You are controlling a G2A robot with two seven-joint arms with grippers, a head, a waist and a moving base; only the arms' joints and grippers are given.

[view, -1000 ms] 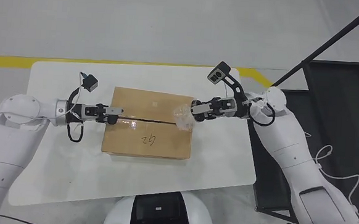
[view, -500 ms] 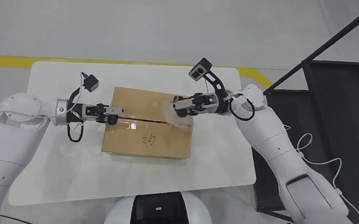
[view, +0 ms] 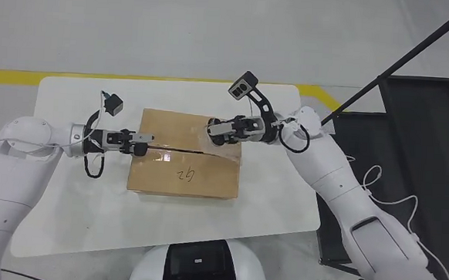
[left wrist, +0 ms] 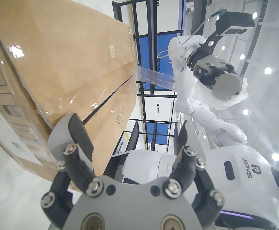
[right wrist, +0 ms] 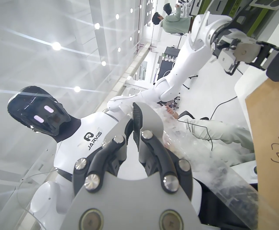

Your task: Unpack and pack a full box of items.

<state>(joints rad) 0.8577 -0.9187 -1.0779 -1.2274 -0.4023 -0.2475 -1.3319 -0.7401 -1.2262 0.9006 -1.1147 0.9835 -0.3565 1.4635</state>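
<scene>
Item: cardboard box [view: 184, 165], flaps down, at the middle of the table [view: 58, 207]. I logged the left arm stretched low to the box's left end, left gripper [view: 144, 140] jaws apart at the seam. The right arm was bent in over the top, right gripper [view: 214, 129] pinched on clear tape [left wrist: 152, 75] running from the seam.

The left gripper [left wrist: 129, 128] is wide open here, one dark pad [left wrist: 79, 132] right at the near end of the cardboard box [left wrist: 65, 54], by the seam between its flaps. Glossy clear tape [left wrist: 154, 76] covers that seam, and off the box's far end a strip spans the air to the right gripper [left wrist: 222, 82], which has a crumpled white wad around its fingers.
</scene>
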